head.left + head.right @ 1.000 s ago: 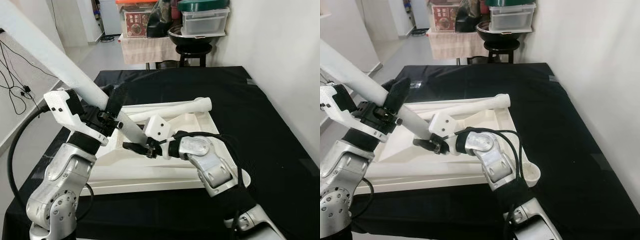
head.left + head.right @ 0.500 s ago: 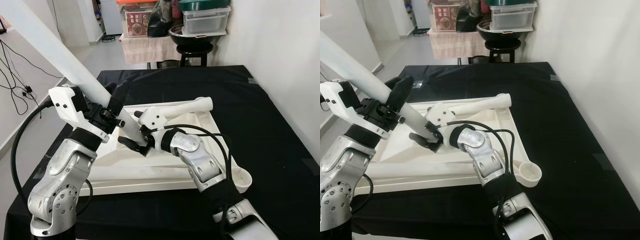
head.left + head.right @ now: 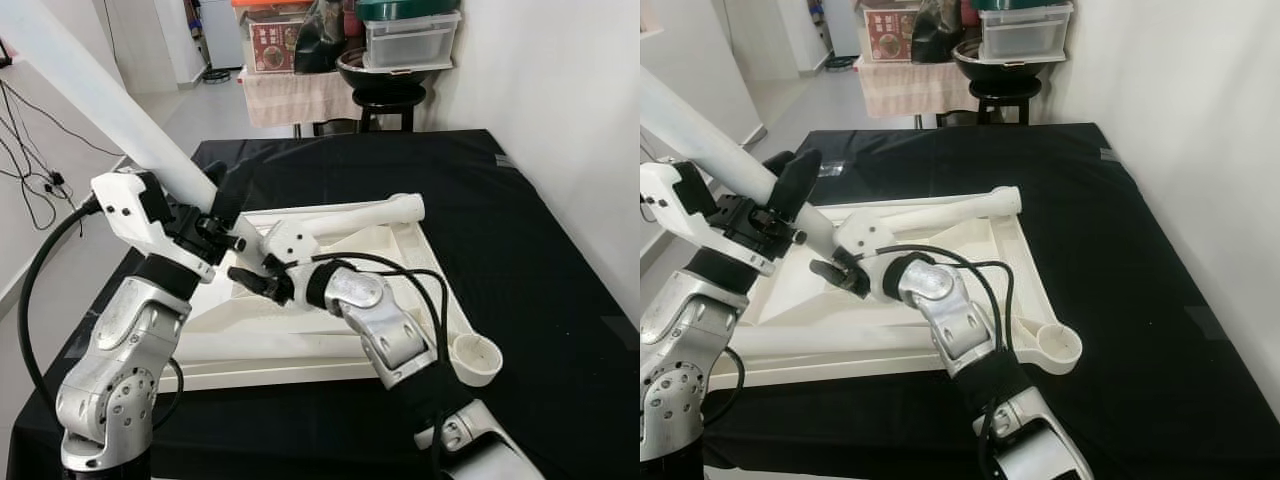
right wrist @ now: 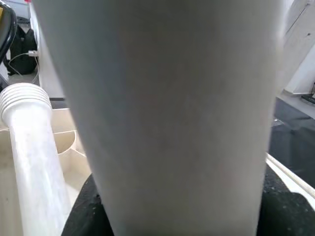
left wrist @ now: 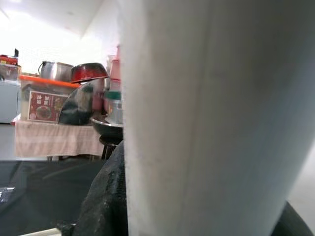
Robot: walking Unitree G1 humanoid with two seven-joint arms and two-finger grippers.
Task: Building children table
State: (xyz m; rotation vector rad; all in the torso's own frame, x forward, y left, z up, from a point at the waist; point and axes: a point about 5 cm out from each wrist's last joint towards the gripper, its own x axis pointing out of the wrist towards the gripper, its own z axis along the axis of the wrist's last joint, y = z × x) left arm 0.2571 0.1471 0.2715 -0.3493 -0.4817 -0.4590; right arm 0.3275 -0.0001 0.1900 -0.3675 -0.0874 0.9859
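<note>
The white tabletop point(image 3: 330, 335) lies upside down on the black cloth point(image 3: 530, 230), with a round leg socket point(image 3: 476, 358) at its near right corner. A long white table leg point(image 3: 120, 110) slants from the upper left down toward the tabletop's left side. My left gripper point(image 3: 225, 205) is shut around this leg, and the leg's surface point(image 5: 211, 118) is close up in the left wrist view. My right gripper point(image 3: 255, 282) is shut on the leg's lower end point(image 4: 172, 108), just below the left gripper. A second white leg point(image 3: 350, 213) lies along the tabletop's far edge.
Behind the table a black stool point(image 3: 385, 100) carries a dark bowl and plastic boxes. A white wall point(image 3: 560, 100) runs along the right. Black cables point(image 3: 30, 180) hang against the wall at the left.
My right gripper has slid up and to the left along the slanted leg, closer to the left gripper. The left arm has barely shifted.
</note>
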